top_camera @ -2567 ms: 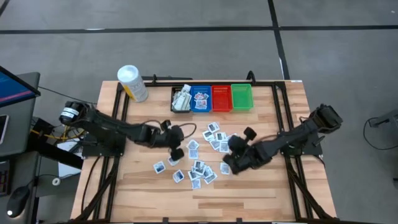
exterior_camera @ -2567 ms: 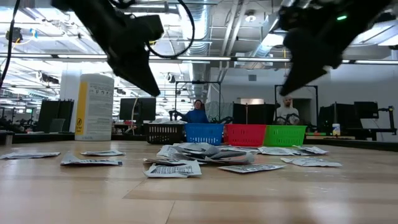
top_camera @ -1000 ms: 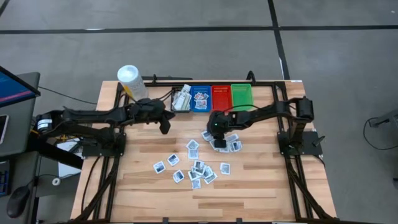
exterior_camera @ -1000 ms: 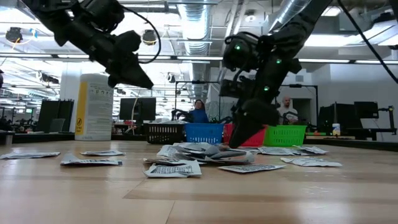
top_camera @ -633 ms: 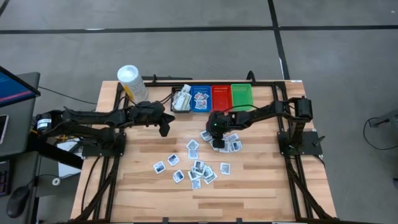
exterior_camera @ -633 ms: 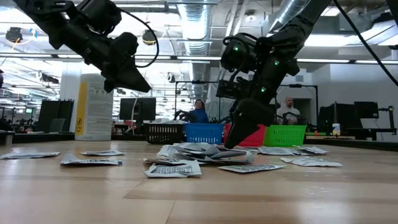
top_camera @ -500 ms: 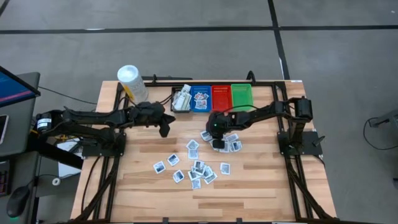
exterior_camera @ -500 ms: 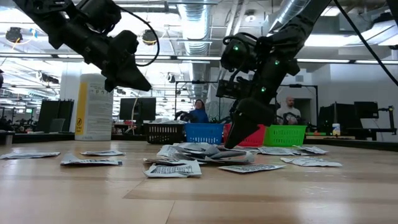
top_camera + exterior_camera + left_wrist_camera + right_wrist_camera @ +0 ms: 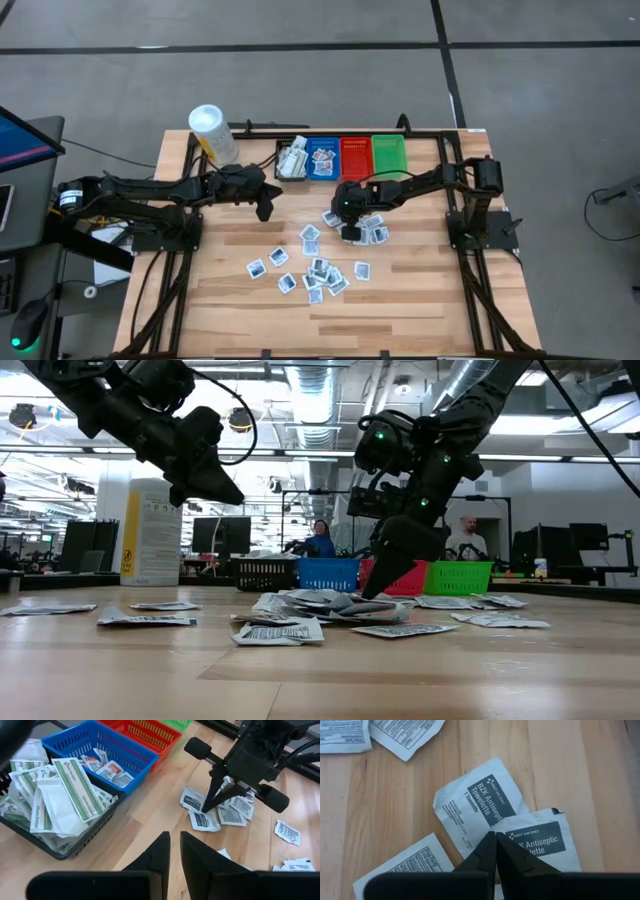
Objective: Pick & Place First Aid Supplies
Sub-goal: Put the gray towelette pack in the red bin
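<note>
Wooden table [image 9: 420,300]: right gripper [image 9: 348,233] pinched closed among packets [image 9: 318,272] before bins [image 9: 341,158]

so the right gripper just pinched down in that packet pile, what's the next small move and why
Probably opening again in place, low over the packets: the right gripper is shut on the edges of overlapping BZK antiseptic towelette packets flat on the table, so opening would let it close afresh on one packet.

Two matte black jointed arms, black cables looping along them, green indicator lights glowing on the right arm's [image 9: 420,450] wrist

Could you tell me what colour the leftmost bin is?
Black bin, clearest in the left wrist view.
</note>
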